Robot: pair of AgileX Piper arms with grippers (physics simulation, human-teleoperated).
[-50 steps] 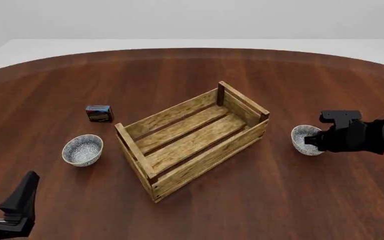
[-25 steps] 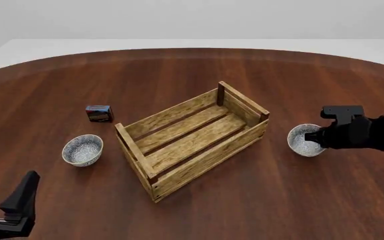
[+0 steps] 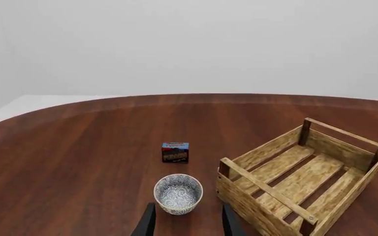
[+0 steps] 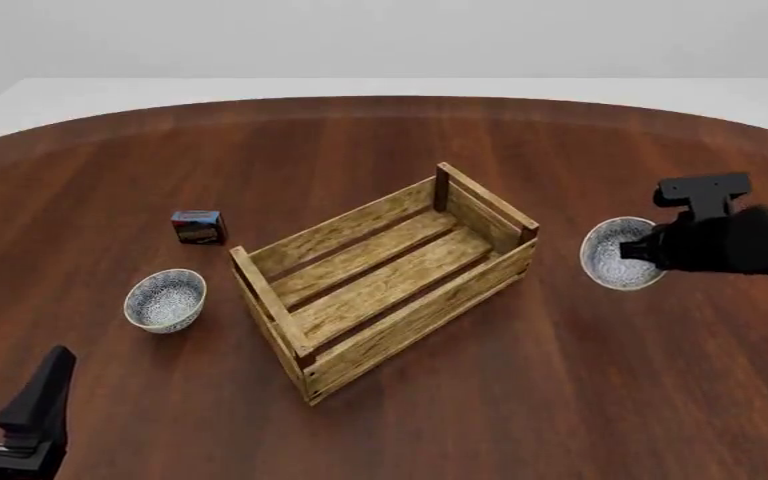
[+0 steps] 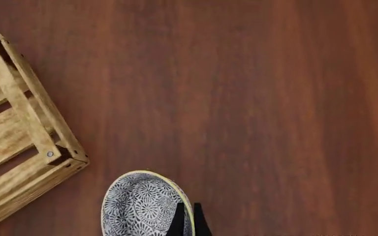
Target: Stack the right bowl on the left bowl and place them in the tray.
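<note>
The right bowl [image 4: 614,254], white with a dark speckled pattern, hangs just above the table to the right of the tray [image 4: 387,276], a light-brown slatted crate. My right gripper [image 4: 640,252] is shut on its rim; in the right wrist view the thin fingers [image 5: 179,222] pinch the edge of the right bowl [image 5: 143,205]. The left bowl [image 4: 165,299] rests on the table left of the tray. My left gripper [image 4: 5,388] is open near the front left edge, and the left bowl [image 3: 178,192] sits just beyond its fingertips [image 3: 148,222].
A small dark red-and-blue box [image 4: 197,226] stands behind the left bowl, also visible as the box [image 3: 175,152] in the left wrist view. The tray's corner [image 5: 52,153] lies close to the held bowl. The brown round table [image 4: 398,140] extends far back.
My right gripper has risen with the right bowl, lifting it off the table and slightly back. The left arm has barely moved.
</note>
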